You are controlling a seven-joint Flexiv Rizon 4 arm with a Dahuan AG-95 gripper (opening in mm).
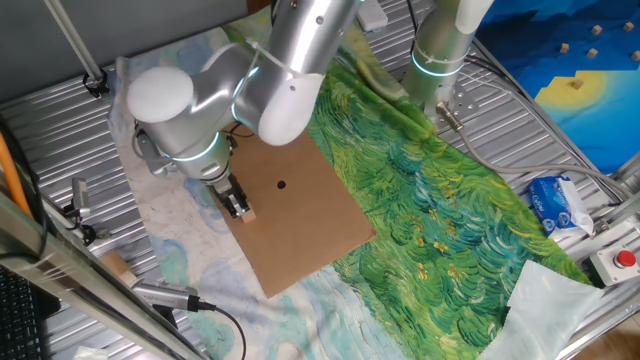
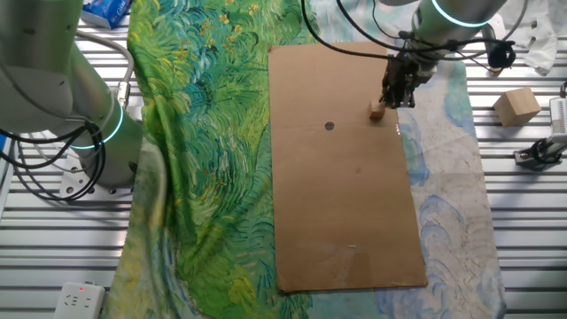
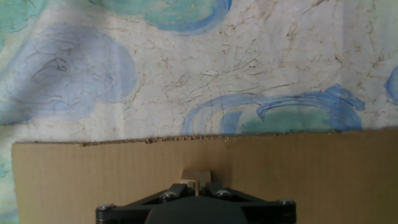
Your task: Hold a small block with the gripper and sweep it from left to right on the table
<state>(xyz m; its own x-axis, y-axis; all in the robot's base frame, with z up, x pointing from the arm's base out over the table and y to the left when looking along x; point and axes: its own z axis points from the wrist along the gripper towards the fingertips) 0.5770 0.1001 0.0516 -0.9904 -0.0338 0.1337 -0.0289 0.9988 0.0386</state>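
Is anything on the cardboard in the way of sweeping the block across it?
Nothing visible. The gripper holds the small block near the cardboard edge; only a flat black dot lies ahead.

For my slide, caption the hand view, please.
Gripper pinching the small block on cardboard near its edge.

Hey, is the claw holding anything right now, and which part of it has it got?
Yes. The claw is shut on the small block, pinching its upper part between the fingertips, its base on the cardboard.
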